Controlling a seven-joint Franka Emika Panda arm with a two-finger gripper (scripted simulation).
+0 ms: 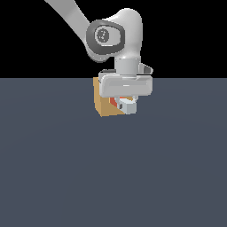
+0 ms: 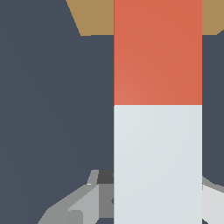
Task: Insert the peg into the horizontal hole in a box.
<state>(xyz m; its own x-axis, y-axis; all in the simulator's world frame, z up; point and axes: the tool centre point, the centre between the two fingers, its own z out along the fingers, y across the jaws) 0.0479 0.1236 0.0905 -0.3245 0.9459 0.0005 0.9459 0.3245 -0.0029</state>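
Observation:
The tan box (image 1: 103,101) stands on the dark floor, partly covered by my gripper (image 1: 125,104) in the exterior view. My gripper is shut on the peg (image 1: 127,106), whose white end faces the camera while a bit of its red-orange half shows behind. In the wrist view the peg (image 2: 157,109) runs lengthwise, white half near my fingers (image 2: 78,205), red-orange half pointing at the box (image 2: 94,17). The peg's red end overlaps the box's face. The hole is hidden behind the peg and gripper.
The dark grey floor (image 1: 111,177) spreads around the box. The arm's wrist (image 1: 116,37) hangs above the box.

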